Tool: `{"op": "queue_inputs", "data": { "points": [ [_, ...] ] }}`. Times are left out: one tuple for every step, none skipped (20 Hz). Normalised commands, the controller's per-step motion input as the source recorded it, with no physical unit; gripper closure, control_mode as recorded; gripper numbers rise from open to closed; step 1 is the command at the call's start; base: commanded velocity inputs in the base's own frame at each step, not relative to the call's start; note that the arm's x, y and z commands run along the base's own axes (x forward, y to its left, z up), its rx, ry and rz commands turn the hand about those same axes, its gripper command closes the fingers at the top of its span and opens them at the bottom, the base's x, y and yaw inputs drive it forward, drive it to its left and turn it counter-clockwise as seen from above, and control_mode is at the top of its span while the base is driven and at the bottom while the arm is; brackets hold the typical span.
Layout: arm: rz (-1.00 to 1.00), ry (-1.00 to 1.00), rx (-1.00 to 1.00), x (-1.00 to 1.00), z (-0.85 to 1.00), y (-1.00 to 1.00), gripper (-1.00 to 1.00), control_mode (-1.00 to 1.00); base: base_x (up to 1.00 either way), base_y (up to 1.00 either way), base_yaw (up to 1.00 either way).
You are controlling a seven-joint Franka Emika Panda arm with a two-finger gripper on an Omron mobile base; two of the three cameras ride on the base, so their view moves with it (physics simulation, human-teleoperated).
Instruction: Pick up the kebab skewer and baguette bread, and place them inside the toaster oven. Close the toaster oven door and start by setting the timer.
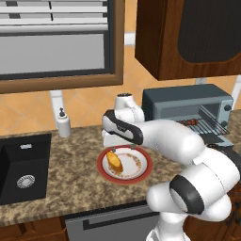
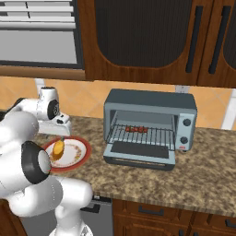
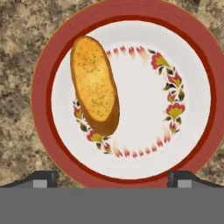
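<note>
Hand view: my gripper (image 3: 112, 178) hangs above the plate (image 3: 59, 52), fingers spread wide, holding nothing. I see the baguette (image 3: 95, 84) lying on the plate's left half. Right of the plate, the oven (image 2: 150, 124) stands with its door (image 2: 140, 154) down, the skewer (image 2: 137, 129) on its rack.

Plate (image 1: 141, 173) partly hidden behind the hand at its 12 o'clock rim in the left base view; cut off at 12 o'clock by the hand view's edge. Toaster oven door (image 1: 225, 140) largely covered by the arm's elbow at 6 o'clock. Kebab skewer (image 2: 136, 129) too small to count chunks. Sink (image 1: 19, 169) cropped at 9 o'clock. Knob markings (image 2: 186, 122) unreadable. Gripper (image 3: 112, 179) fingertips barely showing at 6 o'clock.
</note>
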Motion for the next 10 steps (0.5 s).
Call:
{"op": "queue_inputs", "data": {
  "points": [
    [0.05,0.15,0.0,0.45,-0.25,0.0,-1.0,-1.0,0.0,0.0,0.0],
    [0.04,0.11,0.0,0.69,-0.31,0.09,-1.0,-1.0,0.0,0.0,0.0],
    [0.03,0.09,0.0,0.65,-0.37,0.14,-1.0,-1.0,0.0,0.0,0.0],
    [0.05,0.09,0.0,0.42,-0.46,0.0,-1.0,-1.0,0.0,0.0,0.0],
    [0.09,0.06,0.0,0.21,-0.53,0.0,-1.0,-1.0,0.0,0.0,0.0],
    [0.03,0.07,0.0,0.29,-0.59,0.23,-1.0,-1.0,0.0,0.0,0.0],
    [0.01,0.05,0.0,0.28,-0.66,0.31,-1.0,-1.0,0.0,0.0,0.0],
    [0.04,0.01,0.0,0.1,-0.74,0.02,-1.0,-1.0,0.0,0.0,0.0],
    [0.05,0.0,0.0,0.11,-0.79,0.0,-1.0,-1.0,0.0,0.0,0.0],
    [0.02,0.0,0.0,0.25,-0.79,0.21,-1.0,-1.0,0.0,0.0,0.0]
  ]
}}
